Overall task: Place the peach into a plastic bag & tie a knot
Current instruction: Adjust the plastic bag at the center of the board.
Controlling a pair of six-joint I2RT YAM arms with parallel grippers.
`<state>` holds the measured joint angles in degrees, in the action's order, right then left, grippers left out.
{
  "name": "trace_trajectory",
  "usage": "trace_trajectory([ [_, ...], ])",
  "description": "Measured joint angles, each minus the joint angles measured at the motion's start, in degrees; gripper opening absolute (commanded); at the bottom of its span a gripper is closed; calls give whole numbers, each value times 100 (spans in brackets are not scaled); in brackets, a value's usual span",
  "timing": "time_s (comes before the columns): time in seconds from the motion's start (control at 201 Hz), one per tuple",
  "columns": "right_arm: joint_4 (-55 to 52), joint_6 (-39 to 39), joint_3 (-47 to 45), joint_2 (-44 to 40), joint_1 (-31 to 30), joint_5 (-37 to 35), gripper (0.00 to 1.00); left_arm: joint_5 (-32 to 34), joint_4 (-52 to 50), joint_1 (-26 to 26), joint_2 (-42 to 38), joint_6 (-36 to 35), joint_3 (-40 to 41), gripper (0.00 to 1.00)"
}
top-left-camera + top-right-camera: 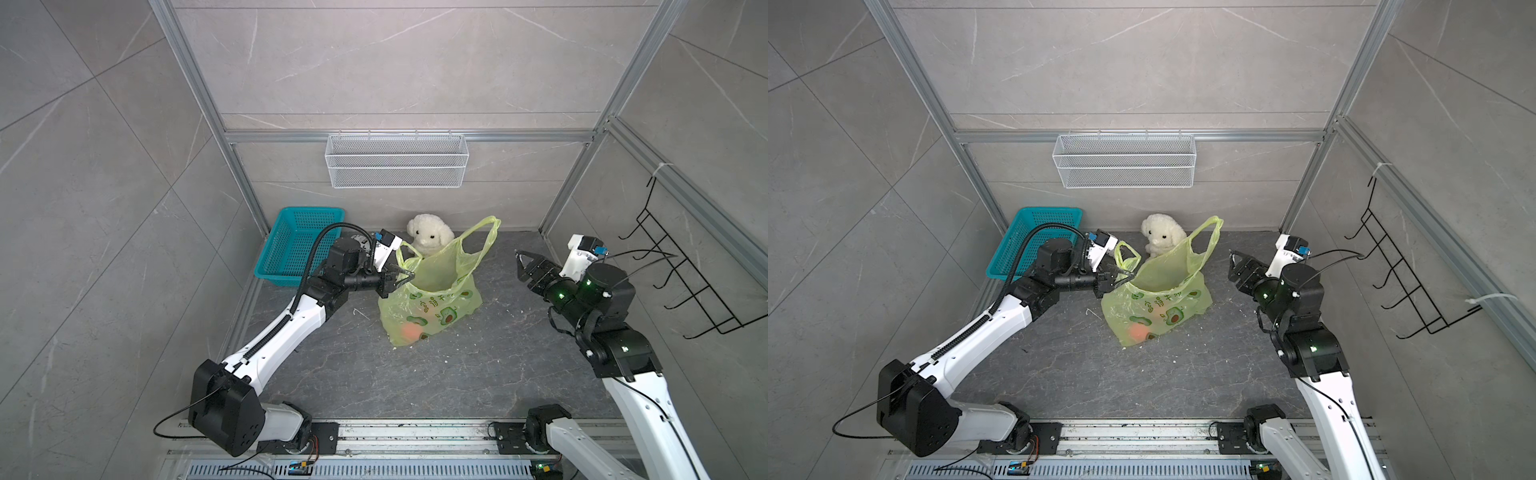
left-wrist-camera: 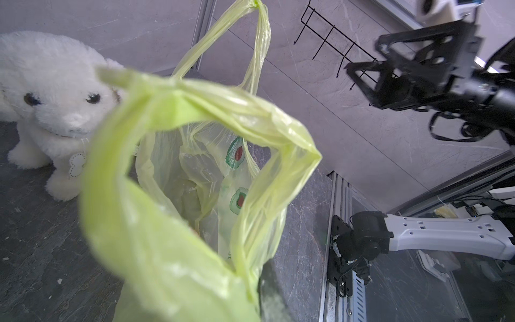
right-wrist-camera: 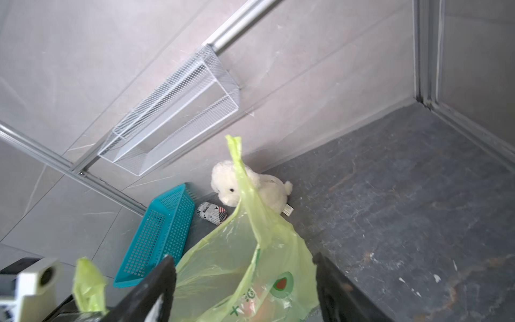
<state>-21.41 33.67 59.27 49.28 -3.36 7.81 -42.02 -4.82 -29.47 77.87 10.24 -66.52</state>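
Pinching the plastic bag [image 1: 436, 291] at its mouth rim beside one handle loop [image 2: 245, 111], the left gripper [image 1: 405, 276] is clamped on the thin film. Just below and beyond that grip, the peach [image 1: 411, 331] lies inside the bag, at the bottom. Farther across, clear of the bag's opposite side, the right gripper [image 1: 518, 266] hangs with jaws spread, holding nothing. Both handle loops stand apart, not yet tied.

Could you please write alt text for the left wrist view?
A translucent yellow-green plastic bag fills the view, mouth open, its near handle loop blurred. Beyond it are a white plush dog and the right pincer, jaws open.
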Motion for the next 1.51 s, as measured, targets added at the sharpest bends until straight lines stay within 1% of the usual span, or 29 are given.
trace_trajectory([
  [0.045, 540, 94, -461, 186, 476, 647, 79, -2, -9, 0, -39, -22, 2, 0],
  [0.105, 1394, 299, -1130, 479, 859, 1329, 82, -4, -9, 0, -90, -48, 2, 0],
  [0.189, 2535, 540, -1961, 892, 1029, 1989, 84, -7, -11, 0, -138, -70, 2, 0],
  [0.259, 3534, 804, -2323, 1320, 1043, 2463, 83, -9, -15, 0, -155, -81, 2, 0],
  [0.363, 5174, 1211, -2347, 2122, 1040, 3077, 83, -11, -52, 0, -157, -131, 2, 0],
  [0.413, 6089, 1493, -2308, 2568, 1040, 3331, 88, -13, -103, 0, -157, -153, 2, 0],
  [0.443, 6575, 1670, -2260, 2839, 1040, 3469, 98, -17, -129, 0, -160, -170, 2, 0],
  [0.463, 6929, 1722, -2221, 3027, 1040, 3567, 100, -20, -140, 0, -160, -177, 2, 0],
  [0.572, 8461, 2339, -1941, 3993, 1040, 3923, 100, -55, -203, 0, -160, -219, 2, 0],
  [0.672, 9213, 2564, -1740, 4538, 979, 4089, 99, -109, -280, -2, -160, -243, 2, 0],
  [0.742, 9398, 2555, -1659, 4656, 820, 4153, 99, -162, -293, 0, -160, -260, 0, 0],
  [0.841, 9392, 2275, -1460, 4664, 511, 4227, 99, -190, -326, 0, -160, -284, 0, 0],
  [0.961, 9167, 1827, -1064, 4730, 140, 4260, 98, -214, -376, 0, -160, -308, -2, 0],
  [1.105, 8655, 1305, -654, 4870, -105, 4205, 95, -260, -385, 0, -160, -321, -11, 0],
  [1.294, 7868, 660, -142, 5123, -232, 3853, 91, -317, -396, -11, -160, -323, -15, 0],
  [1.418, 7431, 356, 55, 5198, -243, 3480, 85, -317, -400, -15, -160, -339, -17, 0],
  [1.478, 7226, 157, 109, 5198, -278, 3279, 81, -315, -400, -15, -160, -343, -17, 0],
  [1.513, 7104, 48, 142, 5198, -310, 3152, 81, -315, -400, -15, -160, -343, -20, 0],
])
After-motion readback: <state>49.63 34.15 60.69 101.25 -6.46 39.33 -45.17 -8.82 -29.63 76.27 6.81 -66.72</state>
